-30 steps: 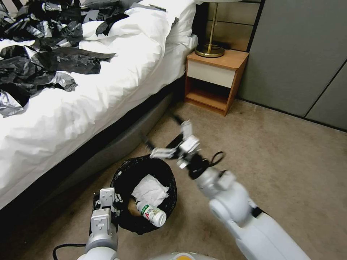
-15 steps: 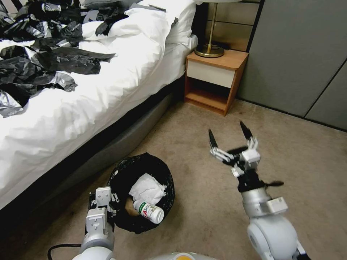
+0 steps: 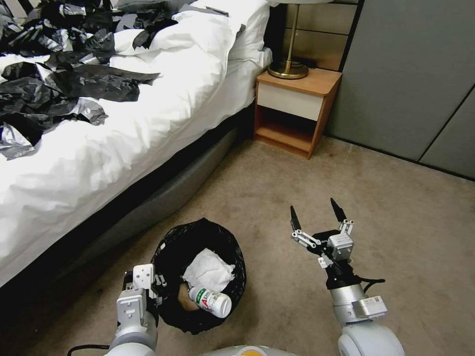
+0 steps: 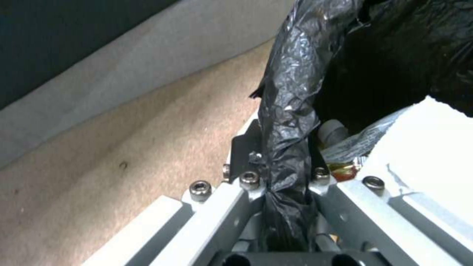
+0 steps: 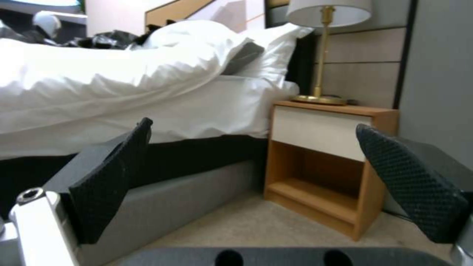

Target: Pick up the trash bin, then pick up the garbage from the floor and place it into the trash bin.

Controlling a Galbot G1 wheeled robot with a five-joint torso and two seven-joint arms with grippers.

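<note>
Clearly the left gripper (image 3: 159, 283) is clenched at the left rim of the trash bin (image 3: 170, 247), its fingers pinching a fold of the glossy black bag (image 4: 286, 111) that lines it; in the left wrist view the plastic runs straight down between the two fingers. The bin stands on the carpet (image 3: 386, 217) just beside the bed (image 3: 148, 118), in front of the robot on its left side. Inside lie a crumpled white tissue (image 3: 209, 270), a small white plastic bottle (image 3: 211, 301) with a green-and-red label, and something brown half hidden beneath them.

By its look, the bin should be light and stiff enough to lift by the rim, but the bag is thin and slippery, so a hold on bag alone could slide or tear; pinching rim and bag together, which does not seem to be the case here, is the safer place. The contents are loose and would shift if the bin tips.

The right gripper (image 3: 316, 216) hangs empty over bare carpet to the right of the bin, fingers spread wide and pointing toward the nightstand (image 3: 297, 101). A second ago it was above the bin's far rim; it has since swung out to the right and drawn back toward the robot. The bin and the left gripper have barely shifted.
</note>
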